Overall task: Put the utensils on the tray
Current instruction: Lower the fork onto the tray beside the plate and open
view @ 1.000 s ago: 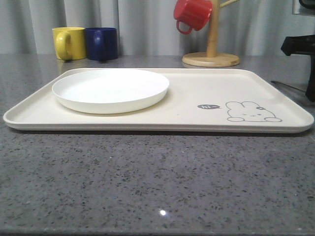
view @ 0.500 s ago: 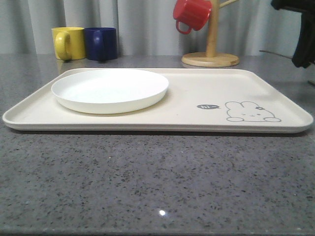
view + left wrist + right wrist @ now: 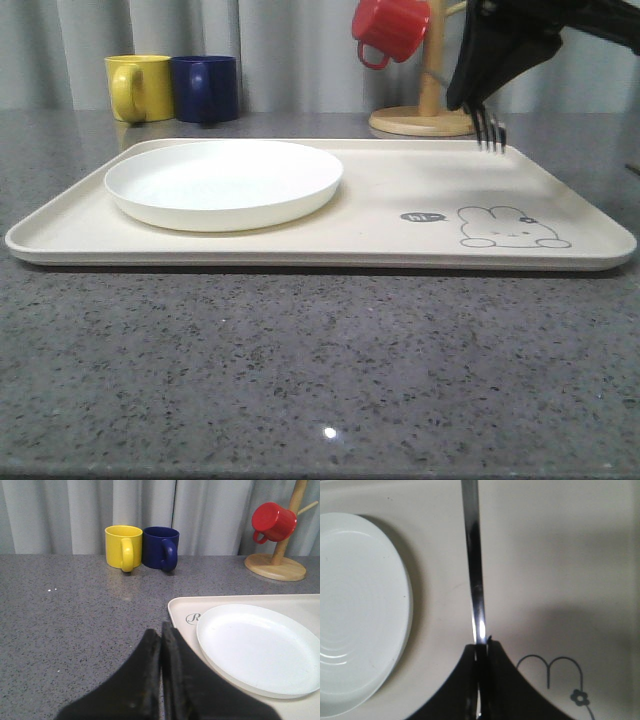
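My right fingers [image 3: 478, 100] are clamped on the fork [image 3: 489, 128], and I hold it in the air above the far right part of the tray [image 3: 400, 250]. In the front view its tines point down, just above the tray's back rim, not touching anything. From my right wrist the fork's handle [image 3: 474, 570] runs as a bright strip straight out from between my fingers [image 3: 481, 652] (the tines are cut off by the picture's edge), with cream tray under it.

The plate [image 3: 224, 182] lies flat on the left half of the tray; seen from the right wrist it [image 3: 360, 610] is beside the handle but apart from it. The grey rabbit drawing [image 3: 512, 228] and its little speech bubble [image 3: 424, 216] are at the tray's near right, below where the fork hangs.

My left fingers [image 3: 161, 650] are pressed together on nothing, hovering over the grey bench [image 3: 75, 610] just off the tray's left corner [image 3: 180, 612].

At the back of the bench the yellow mug [image 3: 138, 87] and blue mug [image 3: 206, 88] stand side by side, touching or nearly so. The red mug [image 3: 391, 27] hangs on the wooden mug stand [image 3: 428, 110], in full view left of my right arm.
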You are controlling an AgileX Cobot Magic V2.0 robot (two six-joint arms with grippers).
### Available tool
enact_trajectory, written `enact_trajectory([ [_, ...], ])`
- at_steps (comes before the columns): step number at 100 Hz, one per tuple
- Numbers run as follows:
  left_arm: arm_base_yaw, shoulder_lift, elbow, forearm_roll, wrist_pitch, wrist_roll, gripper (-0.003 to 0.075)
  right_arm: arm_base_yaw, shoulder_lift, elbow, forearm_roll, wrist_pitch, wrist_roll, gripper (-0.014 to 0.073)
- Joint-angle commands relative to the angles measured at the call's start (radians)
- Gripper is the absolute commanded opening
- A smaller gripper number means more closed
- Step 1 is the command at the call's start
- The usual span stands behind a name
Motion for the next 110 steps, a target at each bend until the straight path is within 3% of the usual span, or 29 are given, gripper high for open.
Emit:
enact_trajectory([
  [1,-0.004,0.007,-0.025,-0.007,-0.075,0.001,-0.0018,0.04,-0.004,-0.034,-0.087,-0.067,0.105,-0.0038],
  [21,-0.004,0.007,-0.025,-0.007,-0.075,0.001,-0.0018,0.093,0.057,-0.035,-0.174,-0.089,0.237,-0.0038],
  [73,-0.004,0.007,-0.025,-0.007,-0.075,0.001,-0.0018,0.108,0.1,-0.036,-0.149,-0.107,0.243,-0.0033],
  [110,-0.004,0.007,-0.025,-0.007,-0.075,0.001,-0.0018,0.108,0.1,-0.036,-0.146,-0.106,0.243,0.0188],
])
